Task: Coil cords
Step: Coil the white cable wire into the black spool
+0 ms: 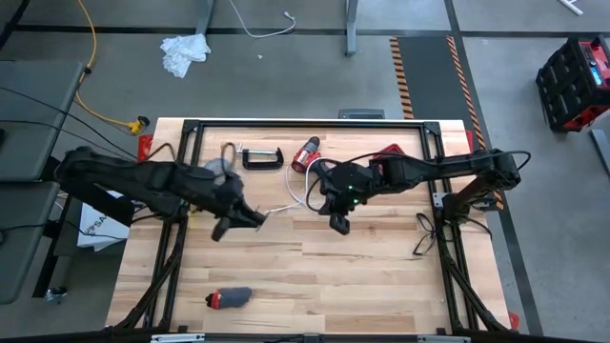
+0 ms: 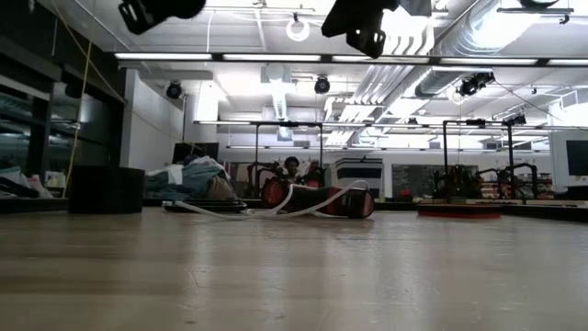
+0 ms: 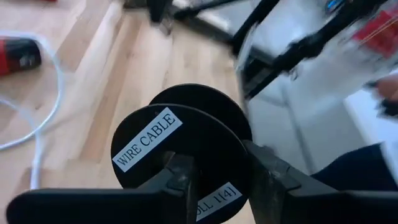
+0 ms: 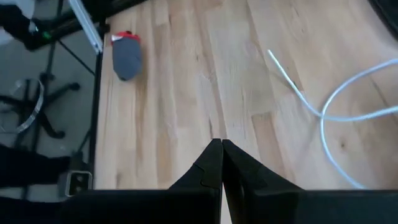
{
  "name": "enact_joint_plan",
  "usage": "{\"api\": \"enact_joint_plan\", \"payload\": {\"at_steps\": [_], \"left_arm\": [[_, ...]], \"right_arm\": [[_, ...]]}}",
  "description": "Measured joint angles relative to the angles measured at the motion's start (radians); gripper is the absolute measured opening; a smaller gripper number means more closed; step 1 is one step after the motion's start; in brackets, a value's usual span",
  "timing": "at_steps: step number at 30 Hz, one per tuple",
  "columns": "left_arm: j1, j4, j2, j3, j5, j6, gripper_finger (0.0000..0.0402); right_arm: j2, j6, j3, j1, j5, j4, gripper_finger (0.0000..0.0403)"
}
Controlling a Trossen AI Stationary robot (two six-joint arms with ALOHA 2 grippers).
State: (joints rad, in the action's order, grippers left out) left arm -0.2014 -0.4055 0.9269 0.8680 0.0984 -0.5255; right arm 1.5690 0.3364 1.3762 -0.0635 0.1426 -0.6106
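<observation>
The pale wooden desk (image 1: 315, 276) stands on a grey concrete floor (image 1: 496, 19) under ceiling strip lights (image 2: 276, 57). The left gripper (image 3: 221, 180) hangs above the desk, jaws grasping a black spool labelled WIRE CABLE (image 3: 180, 149). The thin white cable (image 1: 291, 195) lies mid-desk. The right gripper (image 4: 222, 165) hovers beside it, jaws clenched.

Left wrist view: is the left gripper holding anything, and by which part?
The left gripper grips the black spool labelled WIRE CABLE, its fingers across the spool's flat labelled face. The right gripper is shut, empty.
</observation>
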Motion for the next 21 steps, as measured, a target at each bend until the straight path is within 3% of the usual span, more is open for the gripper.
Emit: {"api": "enact_joint_plan", "payload": {"at_steps": [4, 10, 13, 17, 21], "left_arm": [[-0.008, 0.088, -0.083, -0.067, 0.004, -0.110, 0.0100], [-0.026, 0.324, -0.132, -0.153, 0.091, -0.274, 0.0088], [-0.040, 0.318, -0.140, -0.154, 0.101, -0.306, 0.0096], [-0.054, 0.261, -0.142, -0.155, 0.099, -0.310, 0.0098], [-0.055, 0.134, -0.137, -0.155, 0.084, -0.309, 0.0092]], "right_arm": [[0.030, -0.041, 0.000, -0.006, -0.016, 0.050, 0.0000], [0.070, -0.114, 0.000, -0.017, 0.035, 0.264, 0.0001], [0.069, -0.167, 0.005, -0.016, 0.038, 0.363, 0.0011], [0.066, -0.217, 0.035, -0.015, 0.001, 0.434, 0.0053], [0.070, -0.243, 0.039, -0.015, -0.079, 0.373, 0.0110]]}}
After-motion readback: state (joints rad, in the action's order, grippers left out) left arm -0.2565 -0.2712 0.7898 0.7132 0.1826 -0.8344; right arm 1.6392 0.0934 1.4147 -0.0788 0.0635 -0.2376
